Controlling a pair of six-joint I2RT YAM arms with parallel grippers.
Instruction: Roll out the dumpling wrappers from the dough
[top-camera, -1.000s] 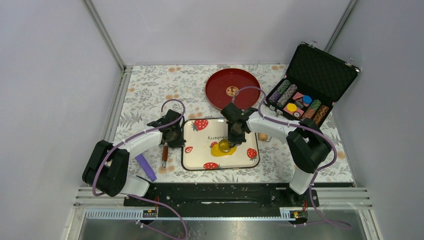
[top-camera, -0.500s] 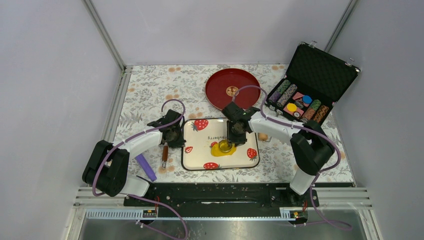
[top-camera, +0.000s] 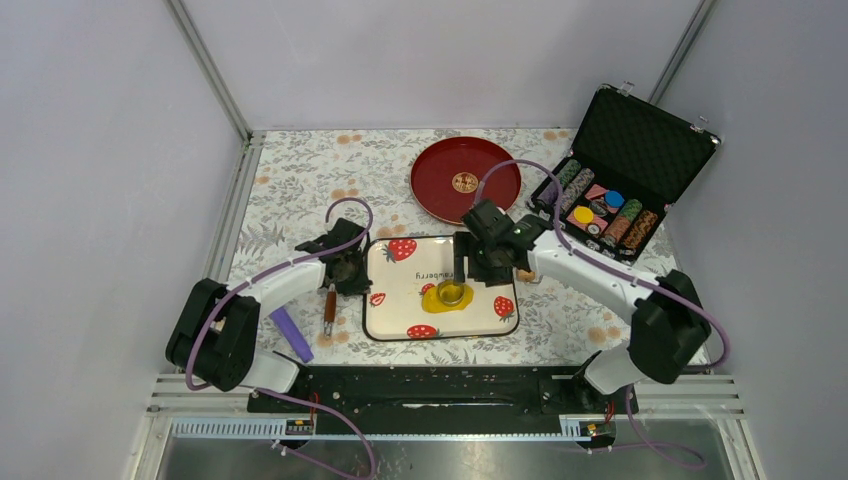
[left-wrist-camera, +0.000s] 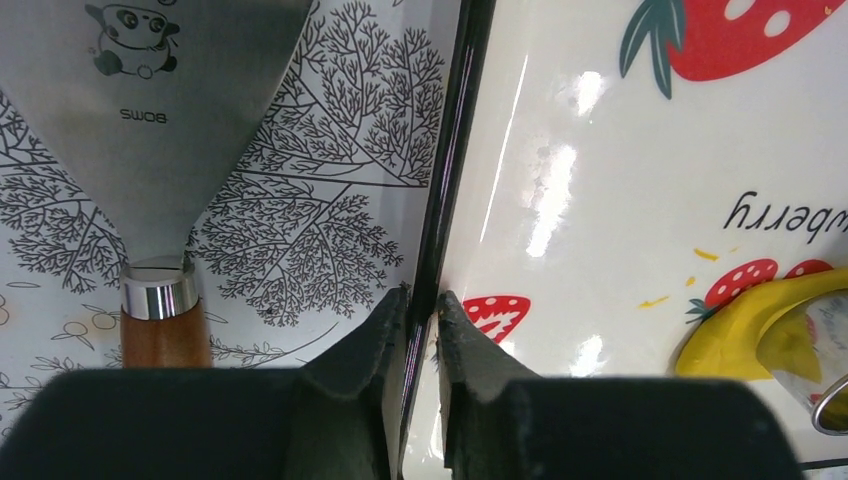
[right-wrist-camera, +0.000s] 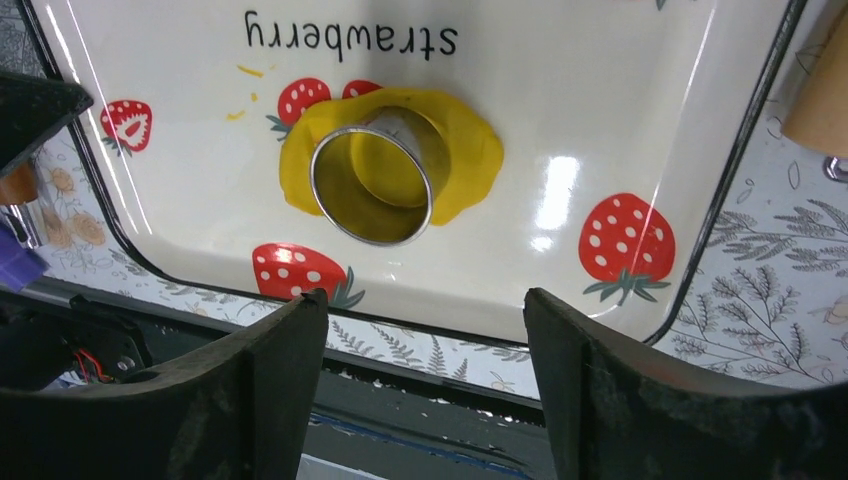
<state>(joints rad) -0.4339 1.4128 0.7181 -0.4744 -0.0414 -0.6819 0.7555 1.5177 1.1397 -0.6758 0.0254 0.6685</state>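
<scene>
**Cutter standing in the dough, right hand empty**

My right hand (right-wrist-camera: 422, 330) hung over the near side of the tray (top-camera: 400, 300) with its fingers wide apart and nothing between them. My left hand (left-wrist-camera: 420, 300) was clenched on the tray's dark left rim, one finger on each side of it. I took that as pinning the tray to the worktop (top-camera: 300, 190).

The dough (right-wrist-camera: 470, 150) lay as a flattened yellow patch with ragged edges on the tray's near half, just below the printed word. The metal ring cutter (top-camera: 452, 292) stood in it, tilted a little, with yellow showing all round its foot. Inside the ring I could see a small round of yellow, the wrapper (right-wrist-camera: 385, 175). I could not tell whether it was cut clean through.

So rolling looked finished and the step in hand was cutting — the ring was pressed in but not yet lifted. The next move, as I judged it, called for closing on the ring's thin wall without squashing it. It would then need a straight lift, so the round stayed on the tray or came away whole. The scraper (left-wrist-camera: 150, 120) lay just left of the tray, untouched — handy if the round stuck.
</scene>
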